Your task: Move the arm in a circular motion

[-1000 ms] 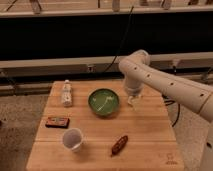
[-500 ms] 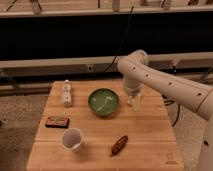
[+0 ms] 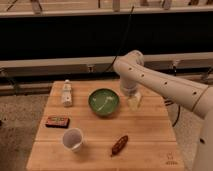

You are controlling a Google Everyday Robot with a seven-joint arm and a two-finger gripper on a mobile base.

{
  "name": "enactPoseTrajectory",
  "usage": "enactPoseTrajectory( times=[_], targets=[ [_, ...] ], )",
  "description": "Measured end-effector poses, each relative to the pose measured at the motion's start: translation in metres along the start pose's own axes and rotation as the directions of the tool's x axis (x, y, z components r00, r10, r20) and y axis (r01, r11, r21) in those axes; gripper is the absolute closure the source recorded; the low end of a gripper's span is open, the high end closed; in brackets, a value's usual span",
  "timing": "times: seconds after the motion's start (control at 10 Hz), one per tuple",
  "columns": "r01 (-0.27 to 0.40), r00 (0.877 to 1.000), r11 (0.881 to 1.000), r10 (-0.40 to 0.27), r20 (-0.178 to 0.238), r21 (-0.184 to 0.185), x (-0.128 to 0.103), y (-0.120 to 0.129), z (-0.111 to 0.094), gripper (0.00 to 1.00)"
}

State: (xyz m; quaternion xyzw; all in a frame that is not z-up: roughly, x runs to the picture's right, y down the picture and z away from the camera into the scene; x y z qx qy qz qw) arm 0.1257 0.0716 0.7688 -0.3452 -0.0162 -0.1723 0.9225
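The large white arm [image 3: 165,86] of thick rounded segments with small dark dots reaches in from the right edge, over the back right of the wooden table [image 3: 150,135]. Its elbow joint [image 3: 129,65] bulges above the table's far edge. The gripper [image 3: 133,101] hangs down from it, just right of the green bowl [image 3: 104,102] and well above the tabletop.
A small white bottle [image 3: 66,93] stands at the back left. A flat red-brown packet [image 3: 57,121] lies at the left. A white cup [image 3: 73,138] stands near the front. A brown oblong snack [image 3: 119,144] lies front centre. A dark wall with rails runs behind.
The arm's elbow and gripper have shifted slightly left, toward the green bowl. The tabletop objects have not moved.
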Motion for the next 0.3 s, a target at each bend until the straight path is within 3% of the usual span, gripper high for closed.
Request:
enactPoseTrajectory(
  times=[0.3],
  targets=[
    [0.021, 1.000, 1.000, -0.021, -0.004, -0.005, -0.0084, -0.0021, 0.0008, 0.20]
  ],
)
